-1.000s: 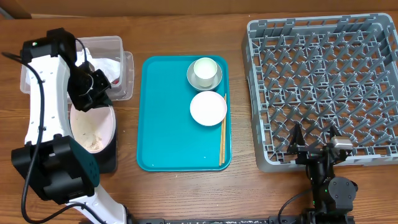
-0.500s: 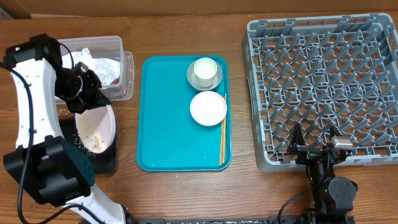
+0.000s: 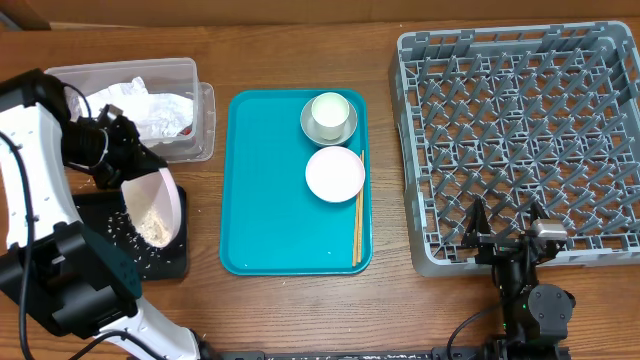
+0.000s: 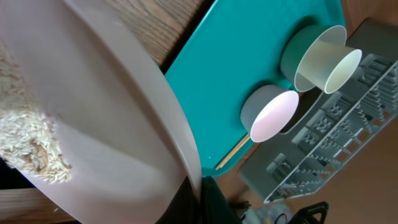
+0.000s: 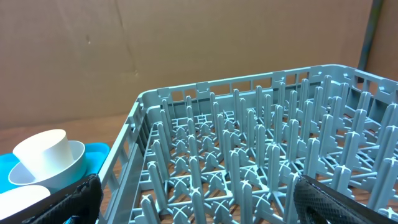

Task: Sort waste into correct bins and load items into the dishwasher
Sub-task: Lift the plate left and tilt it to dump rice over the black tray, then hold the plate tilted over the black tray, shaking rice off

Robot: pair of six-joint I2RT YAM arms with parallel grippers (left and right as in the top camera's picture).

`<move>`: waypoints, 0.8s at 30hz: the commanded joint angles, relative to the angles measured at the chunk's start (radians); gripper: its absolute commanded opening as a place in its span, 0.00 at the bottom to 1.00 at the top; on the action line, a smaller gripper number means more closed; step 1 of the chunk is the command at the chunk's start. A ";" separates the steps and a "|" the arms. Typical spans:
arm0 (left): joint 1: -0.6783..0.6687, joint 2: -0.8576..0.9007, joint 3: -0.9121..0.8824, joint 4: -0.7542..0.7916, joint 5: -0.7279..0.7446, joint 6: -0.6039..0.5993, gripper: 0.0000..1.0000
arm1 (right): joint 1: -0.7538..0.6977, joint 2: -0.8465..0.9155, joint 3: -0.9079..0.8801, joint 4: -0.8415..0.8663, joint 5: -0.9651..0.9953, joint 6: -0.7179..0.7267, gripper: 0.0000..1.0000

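Swung toward the left edge, the plate [image 3: 155,205] pinched by the left gripper [image 3: 133,168] is being emptied onto the black tray [image 3: 100,212].

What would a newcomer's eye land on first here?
The left gripper holds a large round white plate tilted steeply over the shallow black rectangular tray, loose white rice grains clinging to it. On the right sits a big grey plastic dish rack with nothing loaded, a teal serving tray between them.
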 commanded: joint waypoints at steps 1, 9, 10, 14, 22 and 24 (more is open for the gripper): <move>0.024 -0.038 0.023 -0.013 0.069 0.055 0.04 | -0.003 -0.010 -0.010 0.006 -0.005 -0.003 1.00; 0.077 -0.038 0.023 -0.013 0.166 0.078 0.04 | -0.003 -0.010 -0.010 0.006 -0.005 -0.003 1.00; 0.080 -0.038 0.023 -0.016 0.166 0.079 0.04 | -0.003 -0.010 -0.010 0.006 -0.005 -0.003 1.00; 0.095 -0.038 0.023 -0.020 0.185 0.094 0.04 | -0.003 -0.010 -0.010 0.006 -0.005 -0.003 1.00; 0.149 -0.038 0.016 -0.032 0.280 0.119 0.04 | -0.003 -0.010 -0.010 0.006 -0.005 -0.003 1.00; 0.167 -0.038 0.011 -0.040 0.280 0.120 0.04 | -0.003 -0.010 -0.010 0.006 -0.005 -0.003 1.00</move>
